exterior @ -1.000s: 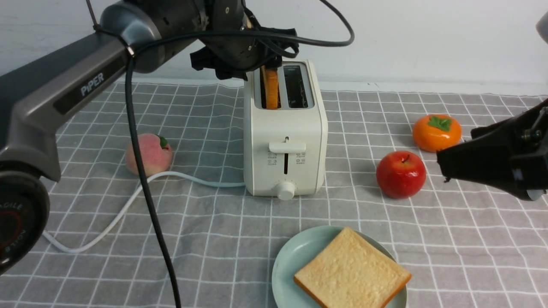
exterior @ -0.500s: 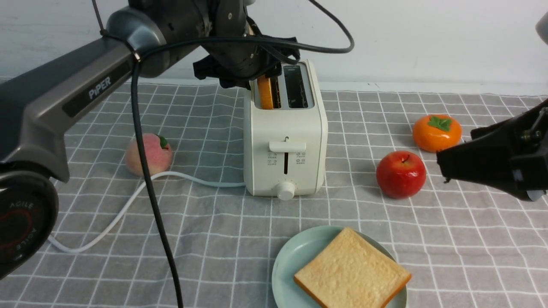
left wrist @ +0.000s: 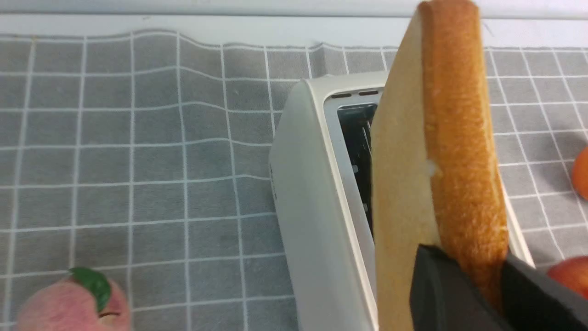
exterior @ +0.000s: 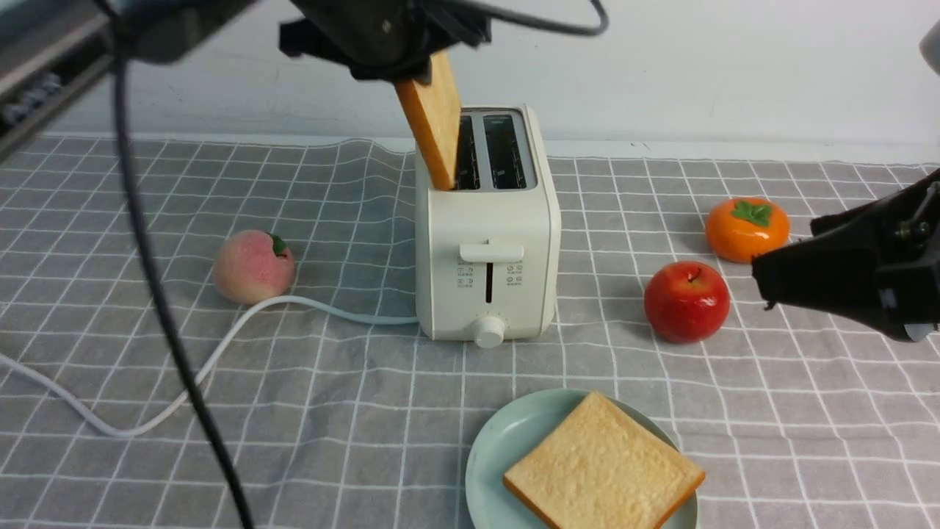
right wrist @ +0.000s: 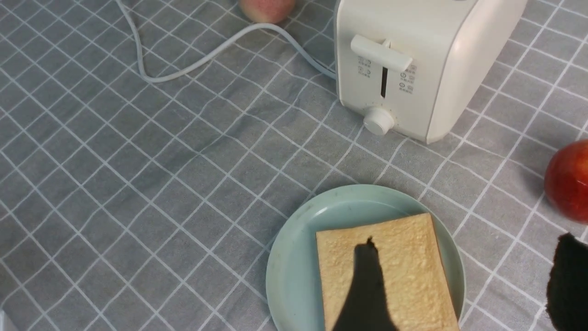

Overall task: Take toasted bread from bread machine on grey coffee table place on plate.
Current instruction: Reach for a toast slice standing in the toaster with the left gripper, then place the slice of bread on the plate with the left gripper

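Centre: cream-white boxy two-slot toaster [exterior: 487,250], lever and knob facing the camera, on the grey cloth-draped table with white grid [exterior: 352,441]. Top centre: left gripper [exterior: 415,73] clamped on a tilted golden toast slice [exterior: 435,125], whose lower corner sits at the left slot's mouth. Bottom centre: pale mint round plate [exterior: 488,455] bearing a second flat toast slice [exterior: 604,468]. Left: pink peach [exterior: 253,266], white cord [exterior: 220,353]. Right: red apple [exterior: 687,301], orange persimmon [exterior: 747,229], right gripper [exterior: 784,251] with jaws apart and empty.

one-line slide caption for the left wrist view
Left gripper pinches a toast slice by its crust, tilted over the cream toaster on grey checked cloth.
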`<state>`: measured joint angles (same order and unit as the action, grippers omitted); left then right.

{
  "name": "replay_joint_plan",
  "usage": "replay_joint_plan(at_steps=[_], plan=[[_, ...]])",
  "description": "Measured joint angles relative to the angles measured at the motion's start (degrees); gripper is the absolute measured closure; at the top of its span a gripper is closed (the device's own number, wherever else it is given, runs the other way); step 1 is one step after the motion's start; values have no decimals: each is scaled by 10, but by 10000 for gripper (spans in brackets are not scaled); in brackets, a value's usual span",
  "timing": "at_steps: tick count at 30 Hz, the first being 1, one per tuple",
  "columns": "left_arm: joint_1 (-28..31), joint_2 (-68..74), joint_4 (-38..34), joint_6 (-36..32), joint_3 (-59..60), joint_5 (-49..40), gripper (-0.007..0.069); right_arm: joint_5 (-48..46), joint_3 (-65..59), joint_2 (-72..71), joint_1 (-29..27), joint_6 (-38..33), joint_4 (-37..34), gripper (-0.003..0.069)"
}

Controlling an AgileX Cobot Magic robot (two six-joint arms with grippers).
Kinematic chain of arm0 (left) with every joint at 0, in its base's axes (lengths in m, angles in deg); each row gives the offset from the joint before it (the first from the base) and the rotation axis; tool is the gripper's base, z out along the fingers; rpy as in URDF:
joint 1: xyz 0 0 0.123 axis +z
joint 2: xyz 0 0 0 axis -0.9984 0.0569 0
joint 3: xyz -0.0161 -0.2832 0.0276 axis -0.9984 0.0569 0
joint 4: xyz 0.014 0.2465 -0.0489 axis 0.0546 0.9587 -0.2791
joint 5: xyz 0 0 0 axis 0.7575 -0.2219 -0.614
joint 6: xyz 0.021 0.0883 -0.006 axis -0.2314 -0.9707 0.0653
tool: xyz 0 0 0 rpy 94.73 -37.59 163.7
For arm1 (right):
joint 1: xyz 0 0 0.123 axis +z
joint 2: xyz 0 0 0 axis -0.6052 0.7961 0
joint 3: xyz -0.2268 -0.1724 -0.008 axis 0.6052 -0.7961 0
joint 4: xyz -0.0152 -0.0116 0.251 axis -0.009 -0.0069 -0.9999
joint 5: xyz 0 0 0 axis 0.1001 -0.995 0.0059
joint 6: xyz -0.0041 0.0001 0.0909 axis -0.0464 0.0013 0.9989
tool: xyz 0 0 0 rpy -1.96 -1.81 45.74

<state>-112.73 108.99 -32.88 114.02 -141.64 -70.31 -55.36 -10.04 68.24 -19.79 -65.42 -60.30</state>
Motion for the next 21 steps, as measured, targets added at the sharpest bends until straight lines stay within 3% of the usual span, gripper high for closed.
replay_joint_plan(at_steps=[8,12,14,15,20,21], plan=[[0,-153,-25,-84,42,-32,561,2,0,0,0,-1,9,164],[0,-223,-106,-131,149,-31,561,-7,0,-1,0,-1,9,164],[0,-251,-186,-176,248,-22,561,-16,0,-7,0,-1,9,164],[0,-252,-194,-180,248,-21,561,-17,0,-8,0,-1,9,164],[0,-249,-470,-361,472,56,561,-33,0,-15,0,-1,9,164],[0,-246,-483,-371,485,58,561,-33,0,-15,0,-1,9,164]])
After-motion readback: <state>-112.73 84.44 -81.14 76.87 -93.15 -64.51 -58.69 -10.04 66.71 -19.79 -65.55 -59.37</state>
